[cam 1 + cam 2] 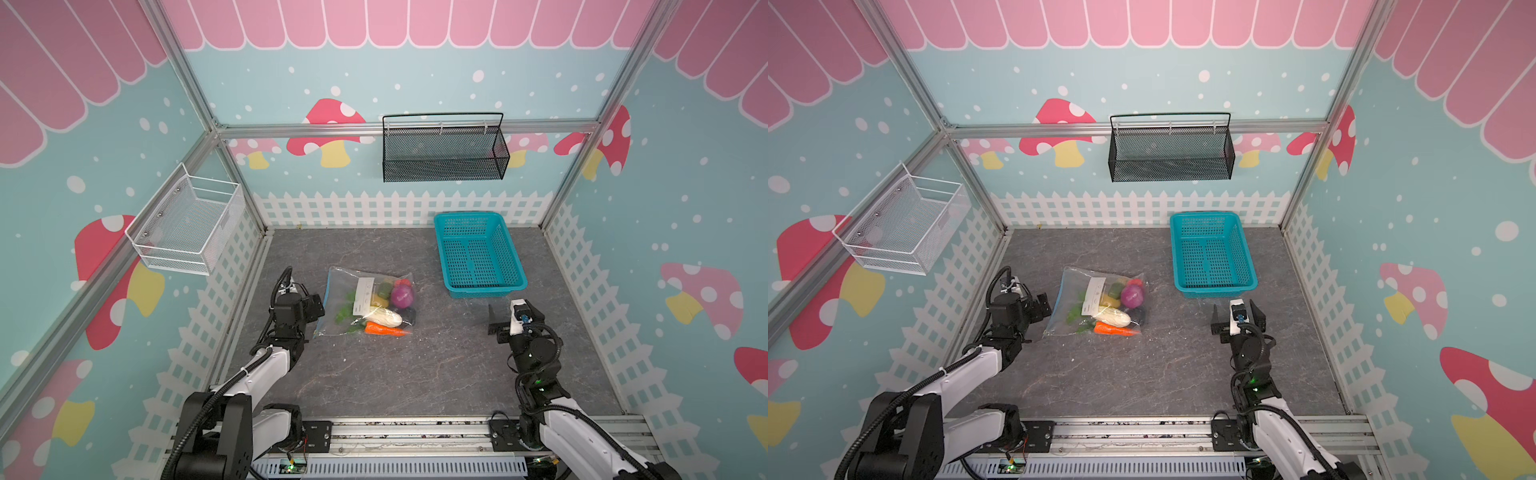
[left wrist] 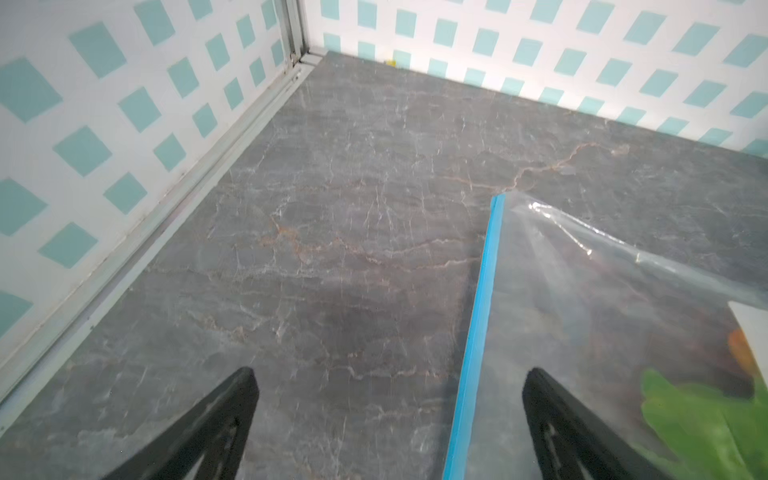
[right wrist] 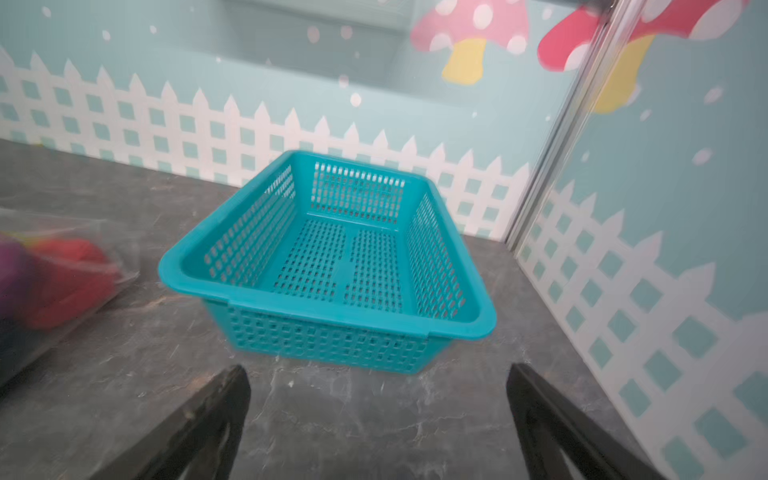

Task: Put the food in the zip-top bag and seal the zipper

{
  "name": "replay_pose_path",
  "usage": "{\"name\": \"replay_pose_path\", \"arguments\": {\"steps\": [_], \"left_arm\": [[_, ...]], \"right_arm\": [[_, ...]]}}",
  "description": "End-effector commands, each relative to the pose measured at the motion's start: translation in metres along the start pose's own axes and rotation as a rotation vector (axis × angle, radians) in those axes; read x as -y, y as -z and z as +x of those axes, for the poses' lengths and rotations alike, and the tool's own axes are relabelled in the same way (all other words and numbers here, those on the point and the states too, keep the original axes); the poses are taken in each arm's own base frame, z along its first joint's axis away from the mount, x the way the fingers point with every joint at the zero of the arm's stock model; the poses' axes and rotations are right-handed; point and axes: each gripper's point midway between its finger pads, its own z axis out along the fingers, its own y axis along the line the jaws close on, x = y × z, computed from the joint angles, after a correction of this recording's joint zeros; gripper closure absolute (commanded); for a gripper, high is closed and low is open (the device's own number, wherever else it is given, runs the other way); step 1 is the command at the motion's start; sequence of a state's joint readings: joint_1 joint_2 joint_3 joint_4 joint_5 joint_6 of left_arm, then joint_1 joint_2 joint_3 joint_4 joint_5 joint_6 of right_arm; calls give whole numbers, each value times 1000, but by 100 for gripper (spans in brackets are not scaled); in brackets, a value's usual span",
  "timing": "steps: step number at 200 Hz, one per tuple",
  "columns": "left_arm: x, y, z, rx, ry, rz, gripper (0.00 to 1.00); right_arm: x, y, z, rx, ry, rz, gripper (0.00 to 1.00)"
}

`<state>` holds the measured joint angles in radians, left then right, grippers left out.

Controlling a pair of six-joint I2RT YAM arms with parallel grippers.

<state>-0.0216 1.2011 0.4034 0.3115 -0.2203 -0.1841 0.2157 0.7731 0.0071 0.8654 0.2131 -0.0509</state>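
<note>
The zip-top bag (image 1: 338, 286) (image 1: 1073, 284) lies flat mid-table with its white label up. The food sits inside it: purple onion (image 1: 402, 296), red strawberry (image 1: 402, 283), yellow piece (image 1: 380, 297), white radish (image 1: 384, 317), orange carrot (image 1: 382, 329) and green bits (image 1: 344, 311). The zipper (image 1: 325, 299) (image 2: 478, 316) runs along the bag's left edge. My left gripper (image 1: 316, 306) (image 1: 1044, 305) (image 2: 391, 372) is open over that edge, and the strip lies below and beyond its fingers. My right gripper (image 1: 512, 306) (image 1: 1235, 309) (image 3: 378, 368) is open and empty, just in front of the basket. The wrist view there shows a blurred bag corner (image 3: 70, 274).
An empty turquoise lattice basket (image 1: 484, 286) (image 1: 1214, 287) (image 3: 324, 309) stands at the back right of the table. A black mesh basket (image 1: 444, 153) hangs on the back wall and a white wire basket (image 1: 187, 224) on the left wall. Fence-print walls enclose three sides.
</note>
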Motion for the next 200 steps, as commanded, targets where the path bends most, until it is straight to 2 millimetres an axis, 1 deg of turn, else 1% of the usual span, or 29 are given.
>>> {"name": "replay_pose_path", "arguments": {"steps": [1, 11, 31, 43, 57, 65, 82, 87, 95, 107, 113, 125, 136, 143, 147, 159, 169, 175, 190, 200], "left_arm": [[6, -10, -26, 119, -27, 44, 1], [7, -13, -31, 141, -19, 48, 1], [6, -19, -36, 171, -14, 39, 2], [2, -22, -39, 187, -13, 27, 2], [-7, -29, -36, 195, 41, 17, 4], [-5, -32, -36, 190, 36, 25, 4], [8, -34, -33, 186, 0, 96, 3], [11, -34, -32, 186, -12, 109, 3], [14, -33, -30, 198, -22, 113, 3], [11, -33, -26, 210, -16, 100, 2], [11, -34, -24, 212, -13, 94, 2], [12, -36, -21, 216, -19, 93, 0], [13, -37, -22, 229, -30, 80, 0], [14, -37, -22, 222, -32, 78, 0], [14, -37, -21, 219, -33, 78, 0], [13, -37, -22, 229, -33, 75, 0], [14, -36, -22, 225, -31, 77, 0], [14, -36, -22, 226, -33, 78, 0], [14, -37, -22, 225, -33, 77, 0], [14, -37, -22, 228, -34, 76, 0]], "right_arm": [[26, 11, -14, 117, 70, 147, 1], [26, 13, -8, 117, 94, 149, 2], [27, 11, -8, 143, 115, 147, 2], [28, 5, -15, 166, 129, 155, 3], [25, -5, -24, 186, 150, 138, 3], [24, -12, -27, 190, 161, 134, 3], [30, -23, -28, 184, 125, 154, 1], [33, -25, -27, 173, 102, 169, 1], [33, -28, -24, 144, 71, 161, 2], [26, -33, -6, 42, 63, 115, 3], [24, -29, 3, 13, 71, 106, 3], [28, -19, 11, 12, 86, 129, 3], [32, -16, 18, 9, 89, 148, 2], [32, -17, 15, 27, 92, 146, 2], [29, -19, 14, 27, 96, 129, 3], [22, -26, 20, -13, 89, 83, 4], [24, -20, 12, 44, 47, 85, 3], [26, -18, 11, 62, 32, 95, 3], [28, -25, 15, 37, 22, 106, 2], [26, -30, 15, 41, 16, 94, 2]]}}
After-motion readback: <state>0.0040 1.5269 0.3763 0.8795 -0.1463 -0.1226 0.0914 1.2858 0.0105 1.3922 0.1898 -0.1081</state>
